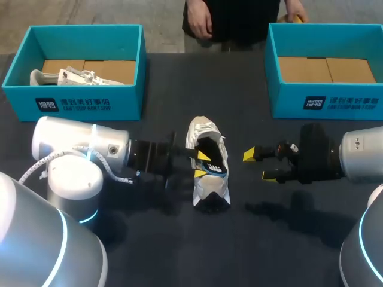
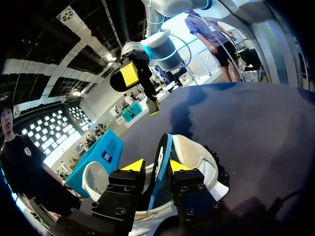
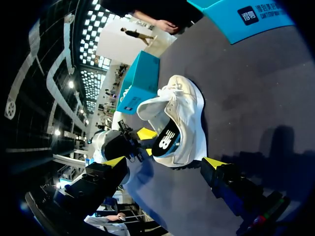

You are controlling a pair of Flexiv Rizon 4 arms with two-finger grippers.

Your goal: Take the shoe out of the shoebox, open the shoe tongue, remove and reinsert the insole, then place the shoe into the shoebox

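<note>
While left claw [image 1: 201, 165] closes on insole [image 2: 162, 150] in shoe [image 1: 208, 190] | right claw [image 1: 260, 165] spread

The white shoe [image 1: 206, 188] lay mid-table, its dark, blue-edged insole [image 3: 166, 138] sticking partly out, nearer than the teal left shoebox [image 1: 90, 101] and right shoebox [image 1: 335, 100].

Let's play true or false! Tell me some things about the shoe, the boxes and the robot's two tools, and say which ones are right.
1. The shoe lies on the table, not in a box. True.
2. The left tool grips nothing. True: it is still closing on the insole, which sticks up out of the shoe.
3. The right tool is open and holds nothing. True.
4. The left box is empty. False: a second shoe lies in it.
</note>
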